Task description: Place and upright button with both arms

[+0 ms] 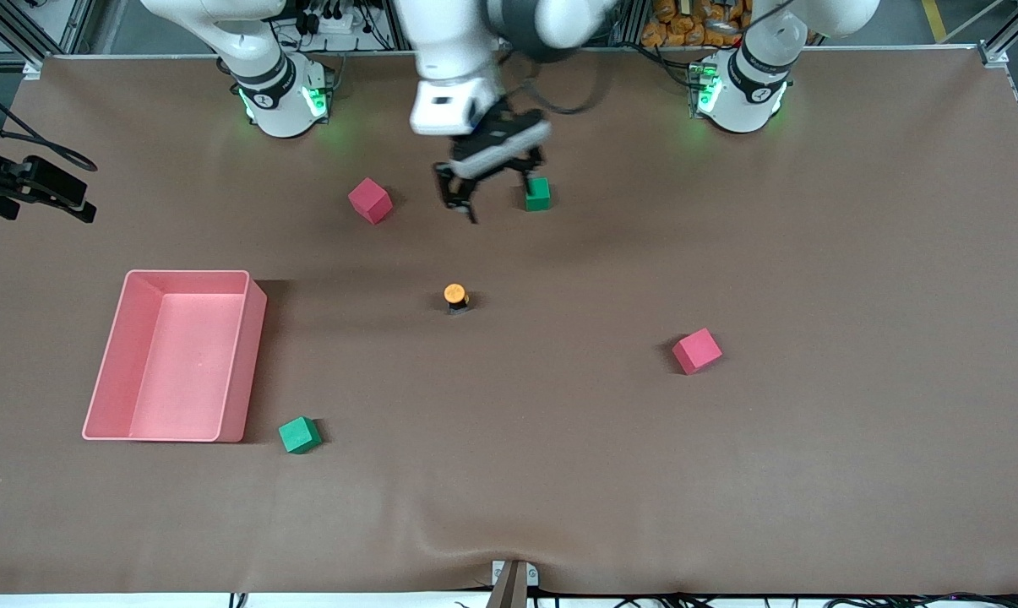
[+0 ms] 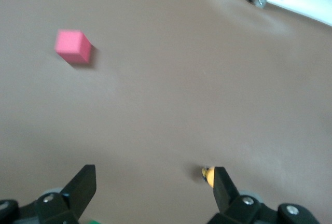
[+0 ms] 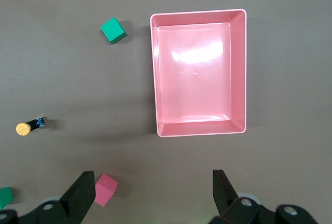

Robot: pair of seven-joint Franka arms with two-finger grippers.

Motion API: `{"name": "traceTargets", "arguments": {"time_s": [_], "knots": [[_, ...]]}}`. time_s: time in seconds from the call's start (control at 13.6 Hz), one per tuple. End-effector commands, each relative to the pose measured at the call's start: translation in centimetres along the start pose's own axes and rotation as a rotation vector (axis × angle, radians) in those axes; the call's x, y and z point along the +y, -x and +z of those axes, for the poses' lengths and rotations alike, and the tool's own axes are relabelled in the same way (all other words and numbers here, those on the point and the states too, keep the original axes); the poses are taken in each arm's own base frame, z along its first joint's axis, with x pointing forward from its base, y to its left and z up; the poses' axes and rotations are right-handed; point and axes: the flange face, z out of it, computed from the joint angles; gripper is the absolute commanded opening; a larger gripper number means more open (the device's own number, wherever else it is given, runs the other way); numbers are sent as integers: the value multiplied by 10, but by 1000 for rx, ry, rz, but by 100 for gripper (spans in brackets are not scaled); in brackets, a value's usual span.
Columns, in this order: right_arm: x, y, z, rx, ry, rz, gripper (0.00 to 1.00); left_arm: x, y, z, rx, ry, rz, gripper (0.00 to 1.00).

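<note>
Button (image 1: 455, 296) stands orange cap up at mid-table, touched by neither gripper. Left gripper (image 1: 492, 187) hangs over the base-side strip, jaws wide, half hiding a green cube (image 1: 538, 193). Right gripper (image 3: 150, 187), at the left edge of the front view, shows open and empty above the pink tray (image 3: 238, 73).

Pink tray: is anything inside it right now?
Nothing shows inside the pink tray; its whole floor is in view. The button stands on the table, outside it.

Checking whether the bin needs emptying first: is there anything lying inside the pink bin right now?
No. In the right wrist view the pink bin shows only its bare glossy floor, and the button lies on the table outside it.
</note>
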Motion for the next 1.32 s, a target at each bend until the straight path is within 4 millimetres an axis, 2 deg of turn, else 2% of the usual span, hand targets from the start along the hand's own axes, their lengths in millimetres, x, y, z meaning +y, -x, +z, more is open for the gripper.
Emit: {"name": "traceTargets", "arguments": {"time_s": [0.0, 0.07, 0.22, 0.44, 0.59, 0.73, 0.88, 1.03, 1.1, 1.25], "knots": [[2, 2, -2, 2, 4, -6, 100, -60, -121, -24, -112, 45, -8, 100], [2, 2, -2, 1, 4, -6, 100, -84, -162, -27, -140, 58, -20, 100], [-1, 2, -1, 1, 5, -11, 100, -138, -229, -22, -175, 25, -29, 100], [-1, 2, -1, 2, 5, -11, 100, -200, -295, 4, -217, -33, 98, 100], [6, 0, 1, -3, 2, 3, 100, -240, -321, 20, -275, -77, 198, 100], [6, 1, 0, -2, 1, 1, 100, -288, -340, 32, -334, -69, 272, 100], [-2, 1, 0, -2, 3, -14, 100, -325, -346, 29, -359, -42, 266, 100], [-1, 1, 0, -3, 4, -11, 100, -364, -352, 22, -384, 42, 301, 100], [2, 0, 1, -3, 4, -6, 100, -375, -346, 15, -381, 55, 338, 100], [6, 0, 1, -5, 2, 3, 100, -384, -330, -1, -349, 63, 342, 100]]}}
